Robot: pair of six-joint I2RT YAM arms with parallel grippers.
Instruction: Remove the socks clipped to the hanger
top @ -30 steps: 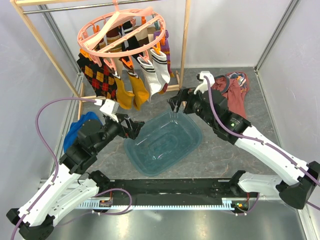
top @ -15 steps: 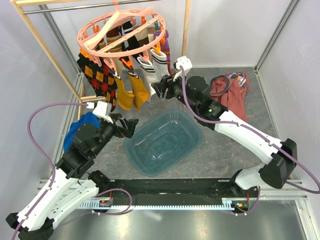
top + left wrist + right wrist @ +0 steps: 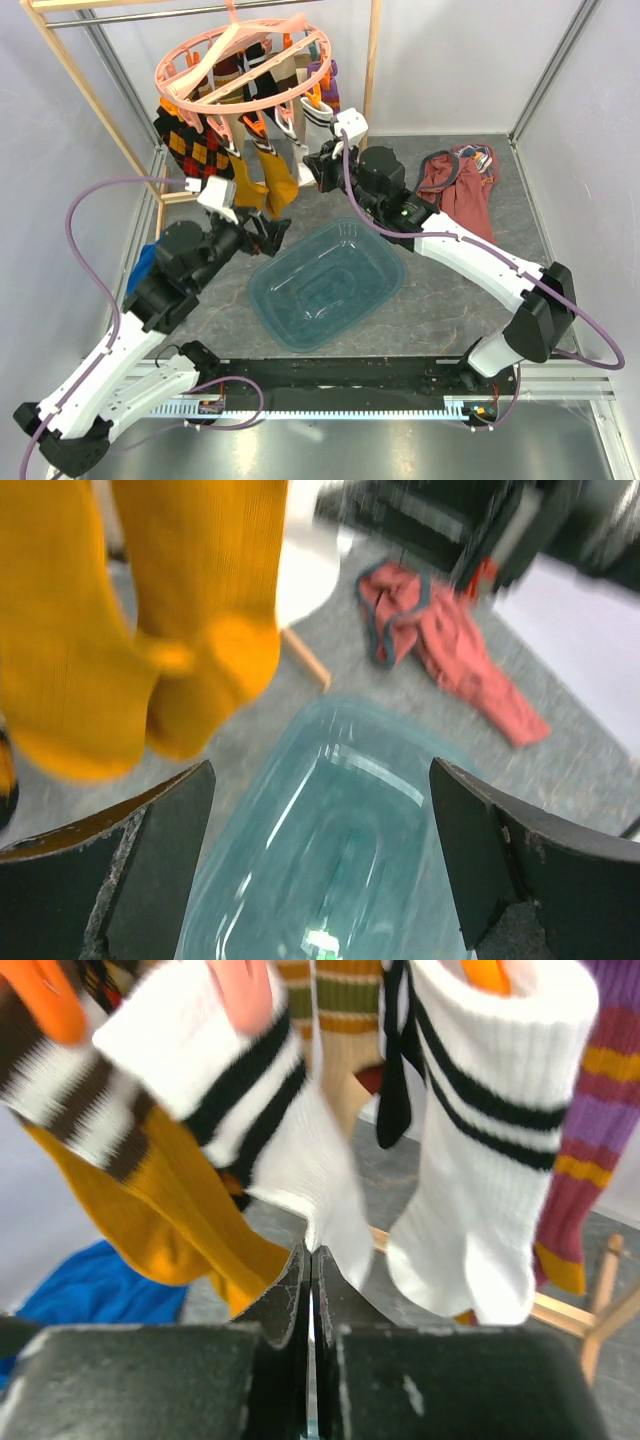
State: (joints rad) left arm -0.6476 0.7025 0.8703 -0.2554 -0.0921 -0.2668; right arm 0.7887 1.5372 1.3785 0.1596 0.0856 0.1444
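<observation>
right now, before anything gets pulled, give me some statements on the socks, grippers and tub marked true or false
1. The right gripper is shut on the toe of a white black-striped sock. True.
2. The left gripper grips a sock. False: it is open, and the mustard socks hang ahead of it, untouched.
3. That white sock is clipped to the hanger. True.
4. The teal tub holds socks. False: none show in it.
5. The maroon garment lies in the tub. False: it lies on the table, right of the tub.
</observation>
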